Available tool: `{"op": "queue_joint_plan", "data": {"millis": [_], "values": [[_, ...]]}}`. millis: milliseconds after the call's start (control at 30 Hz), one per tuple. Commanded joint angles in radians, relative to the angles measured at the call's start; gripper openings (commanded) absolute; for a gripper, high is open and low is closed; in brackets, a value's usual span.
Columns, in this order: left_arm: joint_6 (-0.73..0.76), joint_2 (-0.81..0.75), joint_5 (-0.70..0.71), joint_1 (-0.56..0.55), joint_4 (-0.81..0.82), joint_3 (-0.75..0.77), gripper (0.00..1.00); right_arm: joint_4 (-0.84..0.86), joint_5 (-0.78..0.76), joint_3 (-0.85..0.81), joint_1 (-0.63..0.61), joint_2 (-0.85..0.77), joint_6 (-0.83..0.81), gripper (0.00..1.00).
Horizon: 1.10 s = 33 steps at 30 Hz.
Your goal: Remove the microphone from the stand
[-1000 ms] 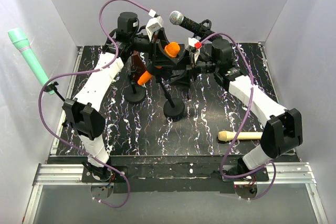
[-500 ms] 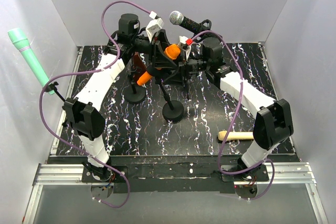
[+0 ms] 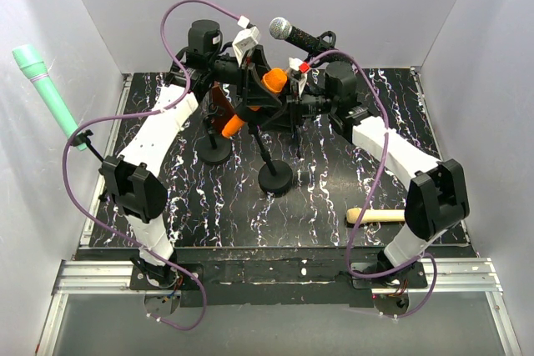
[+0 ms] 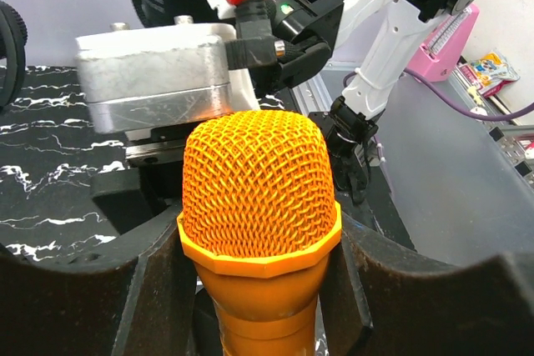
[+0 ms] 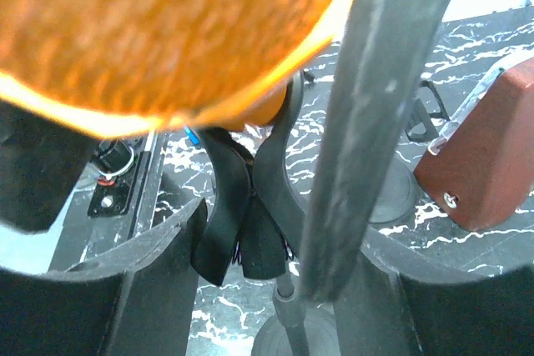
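Note:
The orange microphone [image 3: 269, 83] sits tilted in the black clip of a stand with a round base [image 3: 275, 177]. In the left wrist view its mesh head [image 4: 259, 181] fills the middle. My left gripper [image 4: 259, 298] is shut on the microphone's neck just under the head. My right gripper [image 5: 267, 289] is shut on the black clip [image 5: 259, 198]. A blurred grey rod [image 5: 367, 122] crosses close to its right finger. In the top view the right gripper [image 3: 285, 111] is just right of the stand's pole.
A black microphone [image 3: 294, 36] is on a stand at the back. A teal microphone [image 3: 46, 89] is on a stand at the left wall. A beige microphone [image 3: 380, 215] lies on the table at the right. A second round base [image 3: 214, 149] and a red-brown block [image 5: 492, 156] are close by.
My right arm has shifted slightly left and shut its gripper on the stand's clip. My left gripper has stayed on the orange microphone.

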<state>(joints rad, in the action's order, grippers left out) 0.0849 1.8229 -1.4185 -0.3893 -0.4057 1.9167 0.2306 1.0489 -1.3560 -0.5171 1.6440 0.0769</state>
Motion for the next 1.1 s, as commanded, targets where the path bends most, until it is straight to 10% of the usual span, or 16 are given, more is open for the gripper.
{"op": "queue_joint_plan", "data": {"millis": [0,67,267,533,933,1067], "values": [[0.009,-0.033,0.052,0.009,-0.005,0.146,0.0,-0.034,-0.02,0.07,-0.008,-0.064,-0.022,0.01],[0.025,-0.022,0.052,0.009,-0.039,0.201,0.0,-0.048,-0.017,0.084,-0.008,-0.07,-0.023,0.01],[0.041,-0.056,0.046,0.009,-0.044,0.121,0.0,-0.022,0.014,0.072,-0.008,-0.072,-0.003,0.53],[0.021,-0.115,0.053,0.007,0.079,-0.08,0.0,-0.02,-0.006,0.034,-0.018,-0.023,0.001,0.77],[0.012,-0.148,0.069,0.006,0.099,-0.128,0.0,0.059,0.017,0.051,-0.024,-0.023,0.086,0.8],[0.004,-0.14,0.067,0.006,0.107,-0.125,0.0,0.007,0.048,-0.005,-0.031,0.002,0.037,0.61]]}}
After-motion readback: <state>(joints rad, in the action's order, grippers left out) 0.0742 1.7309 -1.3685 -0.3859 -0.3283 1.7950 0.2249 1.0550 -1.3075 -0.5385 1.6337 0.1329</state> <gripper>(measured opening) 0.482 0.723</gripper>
